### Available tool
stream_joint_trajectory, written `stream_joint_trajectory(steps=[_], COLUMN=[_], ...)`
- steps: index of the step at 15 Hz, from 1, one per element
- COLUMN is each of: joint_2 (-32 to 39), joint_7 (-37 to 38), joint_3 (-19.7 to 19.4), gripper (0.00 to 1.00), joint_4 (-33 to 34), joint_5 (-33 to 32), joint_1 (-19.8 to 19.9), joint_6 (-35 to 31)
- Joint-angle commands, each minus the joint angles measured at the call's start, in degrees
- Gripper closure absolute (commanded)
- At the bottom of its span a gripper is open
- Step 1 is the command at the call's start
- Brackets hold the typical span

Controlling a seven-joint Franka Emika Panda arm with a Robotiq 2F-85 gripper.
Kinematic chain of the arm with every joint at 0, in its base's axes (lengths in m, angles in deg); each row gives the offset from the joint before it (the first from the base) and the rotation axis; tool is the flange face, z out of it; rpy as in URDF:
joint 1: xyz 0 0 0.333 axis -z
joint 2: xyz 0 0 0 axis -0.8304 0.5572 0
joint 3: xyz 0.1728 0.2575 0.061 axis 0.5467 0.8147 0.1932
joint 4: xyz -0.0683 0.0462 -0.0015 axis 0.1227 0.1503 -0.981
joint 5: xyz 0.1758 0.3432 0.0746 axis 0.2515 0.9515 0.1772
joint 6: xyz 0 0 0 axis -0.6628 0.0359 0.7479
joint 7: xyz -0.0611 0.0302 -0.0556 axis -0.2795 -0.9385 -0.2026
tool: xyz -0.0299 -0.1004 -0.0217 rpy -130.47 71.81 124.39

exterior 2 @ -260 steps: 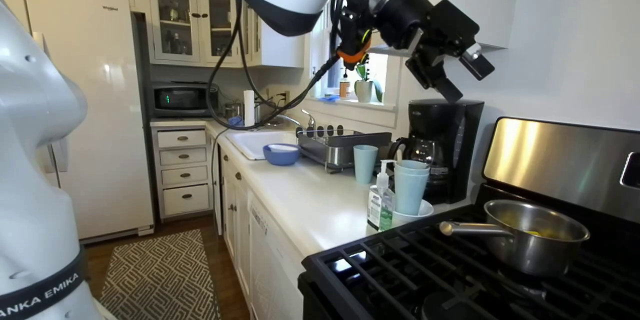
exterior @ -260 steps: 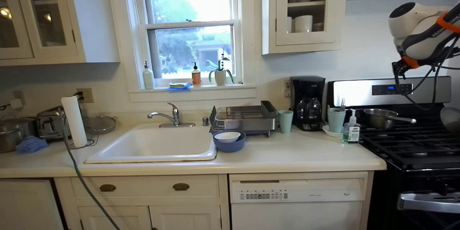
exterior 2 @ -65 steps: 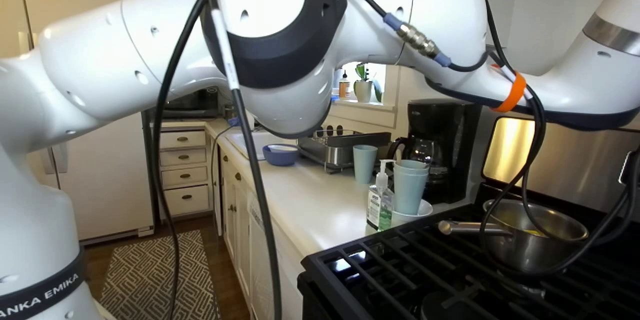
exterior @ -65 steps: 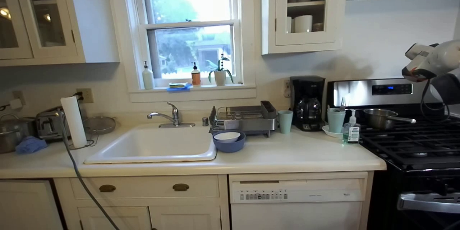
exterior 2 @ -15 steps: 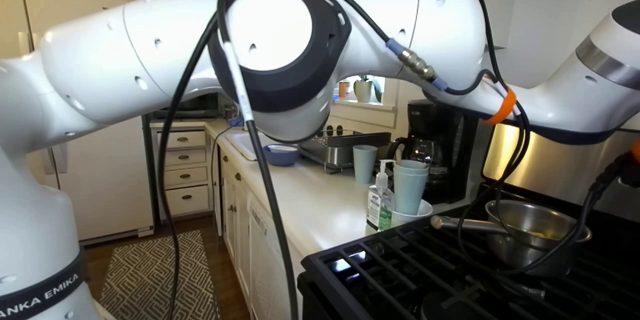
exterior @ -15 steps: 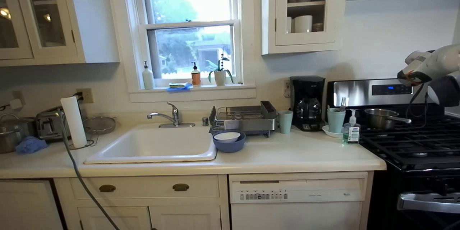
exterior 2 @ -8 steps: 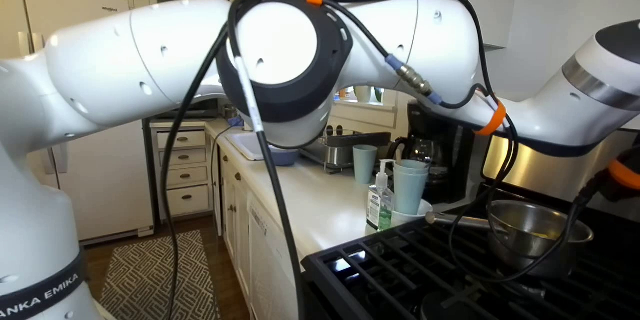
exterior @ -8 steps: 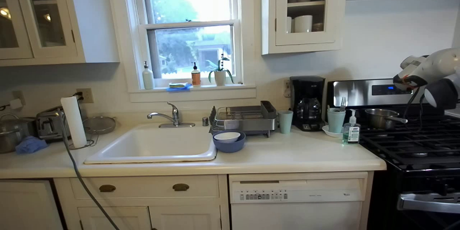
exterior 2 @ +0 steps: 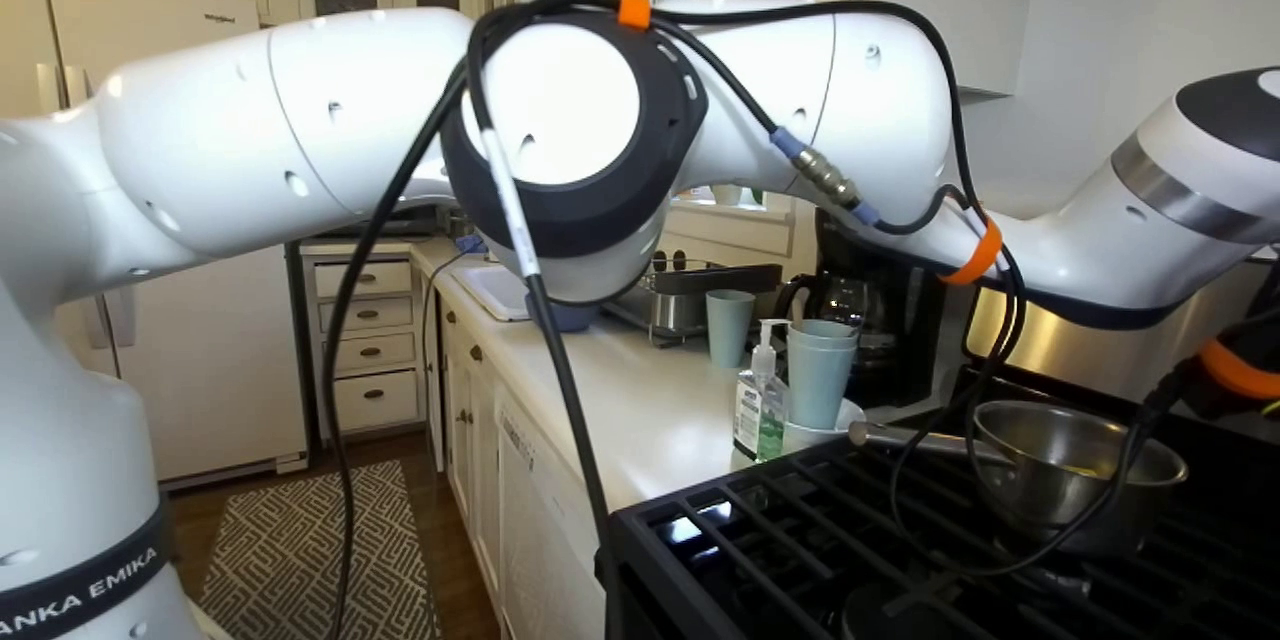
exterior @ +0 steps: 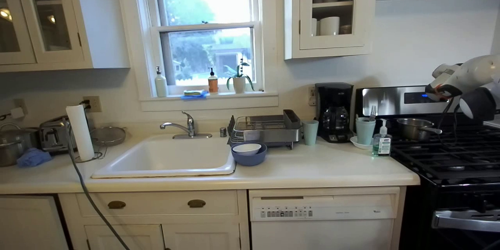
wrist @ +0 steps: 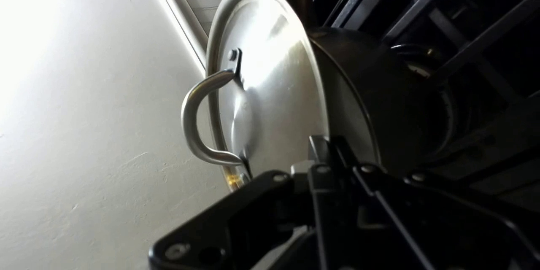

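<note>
In the wrist view my gripper (wrist: 331, 140) is shut on the rim of a round steel lid (wrist: 274, 93), one finger on each side of the edge. The lid stands steeply tilted, its loop handle (wrist: 190, 122) facing the pale wall. Close behind it lies a dark pan (wrist: 354, 101), mostly in shadow, and I cannot tell whether the two touch. Both exterior views leave the gripper, the lid and this pan out of sight; only the arm (exterior 2: 820, 100) shows, reaching over the stove.
A steel saucepan (exterior 2: 1060, 510) with something yellow inside sits on the stove grate (exterior 2: 760, 550). The arm's black cable (exterior 2: 900, 490) loops over its handle. Beside the stove stand a sanitizer bottle (exterior 2: 760, 405), stacked cups (exterior 2: 822, 375) and a coffee maker (exterior: 334, 113).
Over the last second the arm has come down and its far end has shifted slightly toward the counter. The saucepan has turned a little, its handle shifting along with the cable.
</note>
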State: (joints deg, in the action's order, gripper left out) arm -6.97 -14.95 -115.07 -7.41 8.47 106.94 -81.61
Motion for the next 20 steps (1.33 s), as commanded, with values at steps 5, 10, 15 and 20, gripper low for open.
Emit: stream_joint_trajectory(steps=[5,10,15,20], joint_2=[1.32,1.64,1.94,2.13], joint_7=[-1.01,-0.16,0.0,0.48], joint_3=[-0.74,-1.36,-1.94,-2.4], gripper=[0.98,0.98,0.98,0.98], joint_4=[1.94,1.75,1.71,1.63], joint_5=[0.26,0.04,-0.22,-0.31], joint_1=[-0.24,-0.36,-0.39,-0.39], joint_6=[-4.63,-5.66,-5.49,-5.13])
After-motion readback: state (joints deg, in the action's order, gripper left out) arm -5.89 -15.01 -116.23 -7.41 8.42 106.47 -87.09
